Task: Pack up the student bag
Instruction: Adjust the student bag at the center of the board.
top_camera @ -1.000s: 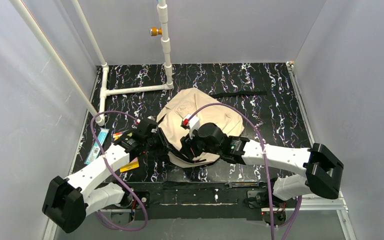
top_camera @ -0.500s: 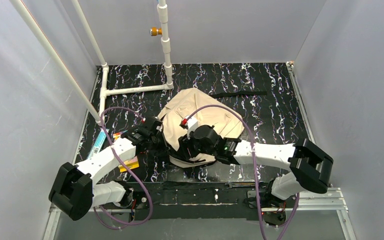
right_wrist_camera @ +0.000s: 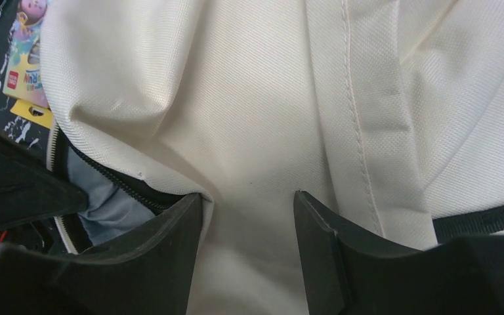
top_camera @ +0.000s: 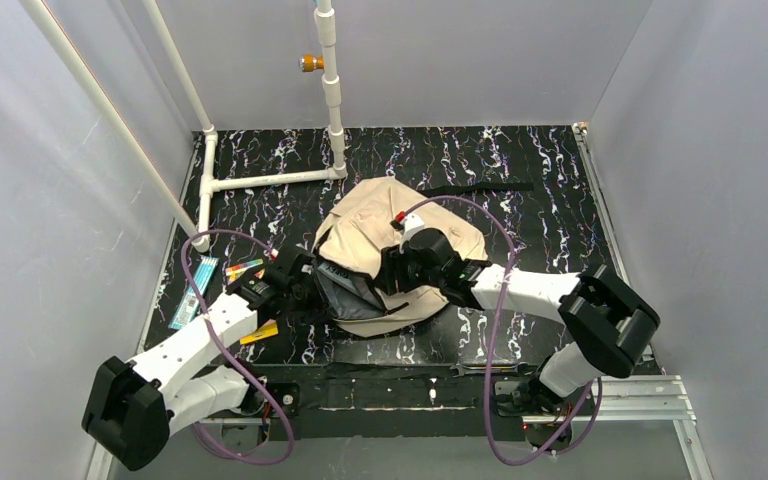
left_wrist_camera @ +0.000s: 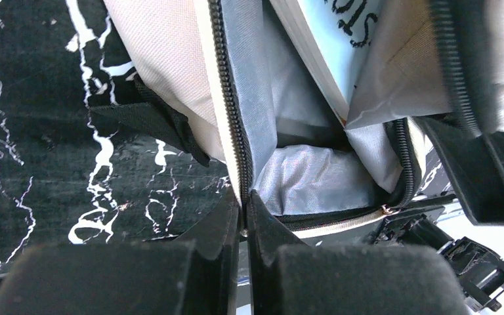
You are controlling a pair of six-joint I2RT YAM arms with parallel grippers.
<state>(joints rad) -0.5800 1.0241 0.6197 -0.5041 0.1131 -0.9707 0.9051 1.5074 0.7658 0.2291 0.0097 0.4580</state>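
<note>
The beige student bag (top_camera: 380, 225) lies in the middle of the table, its mouth facing the arms and spread open on grey lining (top_camera: 345, 295). My left gripper (top_camera: 310, 290) is shut on the bag's near zip edge (left_wrist_camera: 233, 151). A white book with black letters (left_wrist_camera: 331, 46) stands inside the bag. My right gripper (top_camera: 395, 278) is part open at a fold of the upper flap (right_wrist_camera: 249, 164), one finger (right_wrist_camera: 170, 236) at the zip opening. The bag fills the right wrist view.
Colourful books (top_camera: 243, 268) and a yellow one (top_camera: 260, 332) lie left of the bag; one shows in the right wrist view (right_wrist_camera: 29, 46). A blue packet (top_camera: 192, 295) lies at the left edge. A white pipe frame (top_camera: 270, 178) stands behind. A wrench (top_camera: 485, 370) lies near the front.
My right gripper has moved back and to the right with the flap, and the bag's mouth has opened to show the grey lining. My left gripper closed on the bag's edge and shifted slightly left.
</note>
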